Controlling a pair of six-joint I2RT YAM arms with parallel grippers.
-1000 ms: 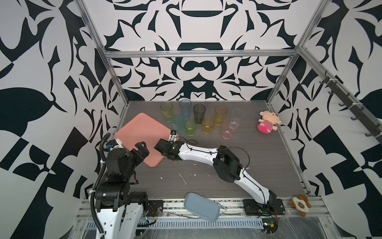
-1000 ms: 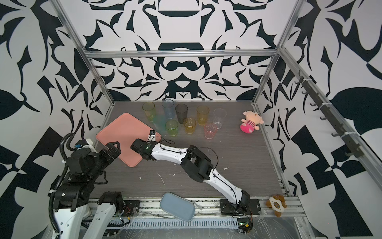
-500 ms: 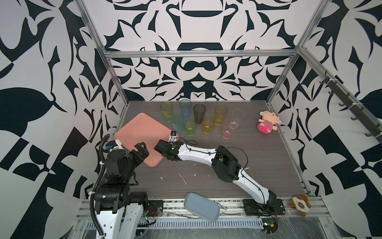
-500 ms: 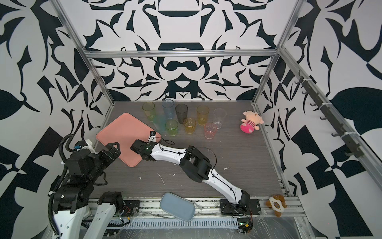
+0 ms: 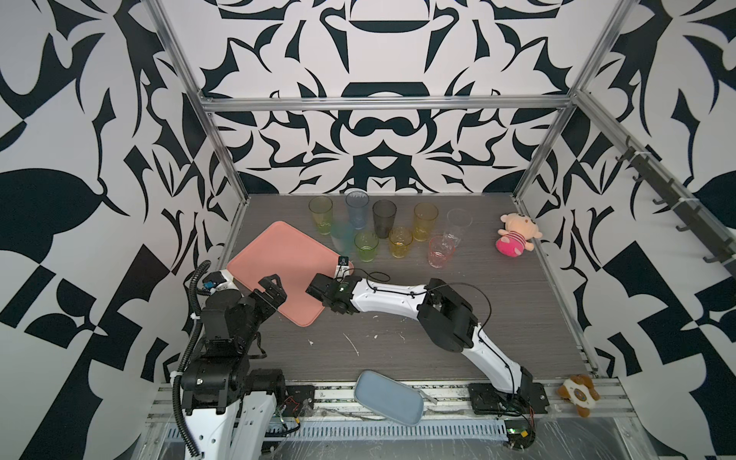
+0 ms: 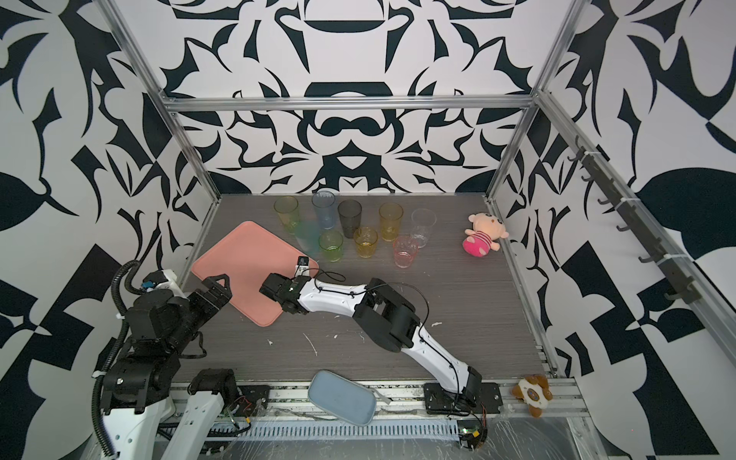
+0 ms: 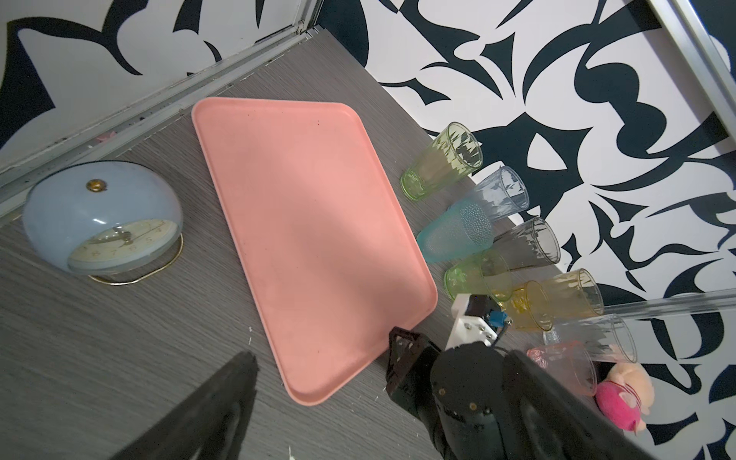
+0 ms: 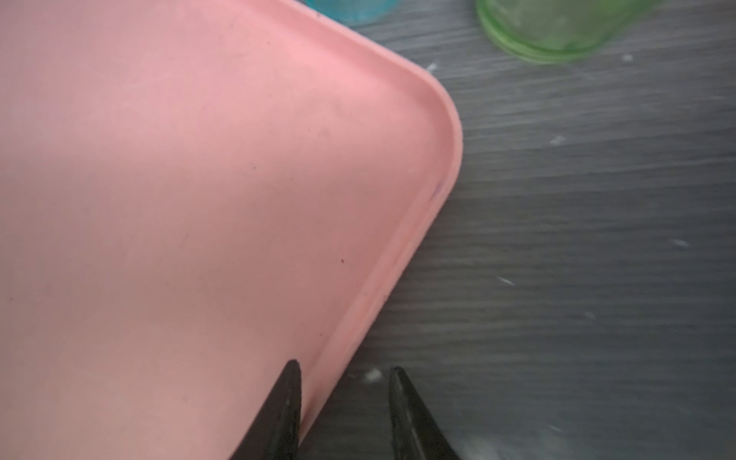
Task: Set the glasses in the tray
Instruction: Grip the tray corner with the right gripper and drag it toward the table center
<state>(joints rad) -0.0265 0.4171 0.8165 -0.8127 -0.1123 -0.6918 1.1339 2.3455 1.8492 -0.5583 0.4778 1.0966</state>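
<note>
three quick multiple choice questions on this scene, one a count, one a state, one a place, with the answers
1. How many glasses stand on the table?
A) six
B) nine
C) twelve

2. How do the right gripper's jaws stand at the tray?
A) apart, astride its rim
B) shut on a green glass
C) shut, well clear of it

3. Where is the plush doll?
A) on the tray
B) at the table's far right, by the side wall
C) among the glasses

Answers:
1 B: nine tumblers count out in both top views.
2 A: the right wrist view shows one finger over the tray and one outside the rim, with a gap.
3 B: it lies alone near the right wall.
</note>
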